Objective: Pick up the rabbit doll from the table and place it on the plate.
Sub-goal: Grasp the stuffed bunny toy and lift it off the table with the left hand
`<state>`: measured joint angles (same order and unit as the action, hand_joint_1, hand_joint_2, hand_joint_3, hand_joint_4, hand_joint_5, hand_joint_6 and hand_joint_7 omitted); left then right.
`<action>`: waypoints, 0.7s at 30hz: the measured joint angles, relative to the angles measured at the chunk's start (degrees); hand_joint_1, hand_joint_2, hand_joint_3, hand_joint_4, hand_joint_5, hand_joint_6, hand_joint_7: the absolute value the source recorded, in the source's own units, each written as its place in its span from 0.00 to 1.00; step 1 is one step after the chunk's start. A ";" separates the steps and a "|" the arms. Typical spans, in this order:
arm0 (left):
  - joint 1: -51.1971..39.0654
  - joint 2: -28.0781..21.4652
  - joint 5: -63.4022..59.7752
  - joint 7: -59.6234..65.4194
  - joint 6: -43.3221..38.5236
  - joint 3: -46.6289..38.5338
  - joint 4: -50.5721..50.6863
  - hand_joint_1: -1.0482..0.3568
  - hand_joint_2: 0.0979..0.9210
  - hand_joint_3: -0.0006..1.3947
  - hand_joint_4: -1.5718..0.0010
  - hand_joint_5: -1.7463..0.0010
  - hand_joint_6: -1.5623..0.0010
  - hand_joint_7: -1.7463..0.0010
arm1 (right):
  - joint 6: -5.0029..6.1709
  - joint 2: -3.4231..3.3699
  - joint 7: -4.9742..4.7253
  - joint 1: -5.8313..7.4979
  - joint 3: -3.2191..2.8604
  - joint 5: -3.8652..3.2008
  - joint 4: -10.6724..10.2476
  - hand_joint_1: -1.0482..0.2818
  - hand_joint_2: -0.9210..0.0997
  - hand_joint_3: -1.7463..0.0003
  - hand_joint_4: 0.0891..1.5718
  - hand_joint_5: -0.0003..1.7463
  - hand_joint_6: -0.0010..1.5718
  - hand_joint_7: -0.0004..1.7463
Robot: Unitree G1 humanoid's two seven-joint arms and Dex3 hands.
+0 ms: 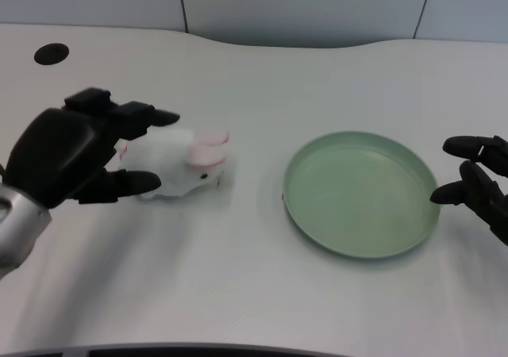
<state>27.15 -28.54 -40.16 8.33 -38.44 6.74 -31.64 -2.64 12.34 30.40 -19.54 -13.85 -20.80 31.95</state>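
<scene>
So the rabbit doll [184,163] is lying on its side on the white table [238,293], well to the left of the plate [361,194], pink ears pointing toward the plate. It looks like a small plush toy, so probably super light, squishy and not breakable at all. Fuzzy fabric shouldn't be slippery either, but being soft it'll deform under a squeeze, so the round body is the sensible place to hold it, not the floppy ears.

The left hand [75,157] is on the far side of the doll from the plate, its fingers [147,117] spread around the doll's back end, one above and one below. The picture's a bit smeared there, so it's hard to say if they're actually clamped on the plush or just touching it.

Count: one rabbit doll, one green plate with nothing on it, one dark round hole [51,53] in the table, way off up-left of the plate. The robot's right hand [479,184] sits just right of the plate.
</scene>
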 measured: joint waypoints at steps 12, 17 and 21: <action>14.19 -1.84 -1.83 -11.74 9.07 9.14 -8.63 0.07 1.00 0.07 0.99 0.97 0.96 0.99 | -0.96 -0.59 -0.88 0.61 0.43 0.07 -1.99 0.55 0.00 0.69 0.13 0.86 0.18 0.60; 21.40 0.71 -1.17 -14.79 10.81 12.29 -19.98 0.06 1.00 0.06 1.00 0.98 0.99 1.00 | -0.83 -0.64 -1.52 1.53 0.82 1.15 -2.56 0.56 0.00 0.68 0.09 0.85 0.16 0.60; 27.86 3.49 -1.03 -18.68 13.99 15.16 -29.16 0.04 1.00 0.07 0.99 0.98 1.00 1.00 | -0.81 -0.78 -1.11 1.73 0.57 0.64 -2.89 0.55 0.00 0.69 0.09 0.86 0.15 0.62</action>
<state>55.01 -25.05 -41.20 -10.36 -24.45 21.90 -60.80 -3.46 11.56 29.29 -17.81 -13.29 -20.17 29.06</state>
